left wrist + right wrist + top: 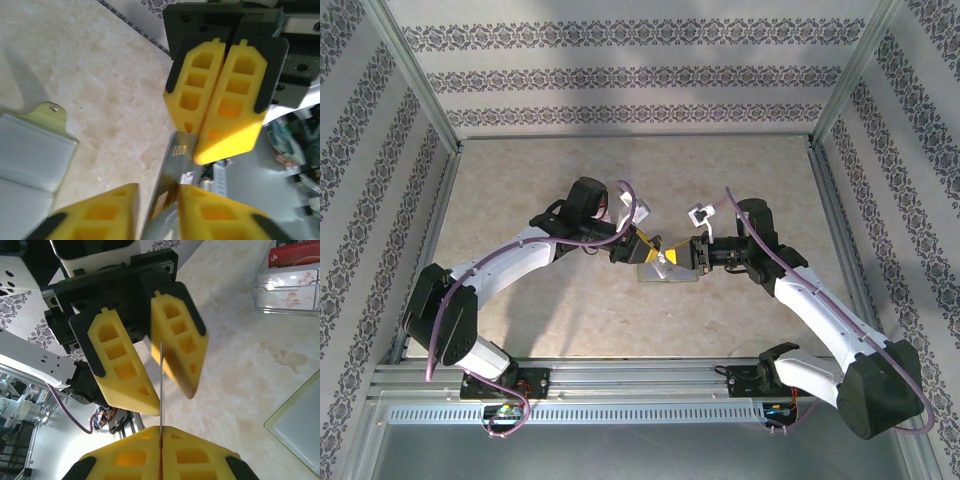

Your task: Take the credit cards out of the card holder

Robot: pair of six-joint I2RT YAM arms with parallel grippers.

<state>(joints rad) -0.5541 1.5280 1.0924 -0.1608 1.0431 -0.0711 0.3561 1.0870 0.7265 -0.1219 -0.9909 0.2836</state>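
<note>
A thin grey rectangular credit card (172, 167), printed with the word LOGO, was held edge-on in the air between the two grippers. The right gripper (161, 432) was clamped on one end of it. The left gripper (159, 192) was set around the other end, its yellow fingers (125, 370) narrowly apart on either side; whether they pressed on the card could not be told.

The pale grey-silver bifold card holder (30, 150), edged with a yellowish tab (50, 115), was laid flat just below the grippers, apart from the card.

A beige marbled tabletop (550, 320) was seen beneath, enclosed by pale walls (620, 80) banded with dark floral ornament and by aluminium posts (415, 75).

Beyond the left gripper, a clear plastic box (265, 300) was stood on the tabletop, with a red card (295, 252) and a pale blossom-printed card (295, 282) kept in it.
</note>
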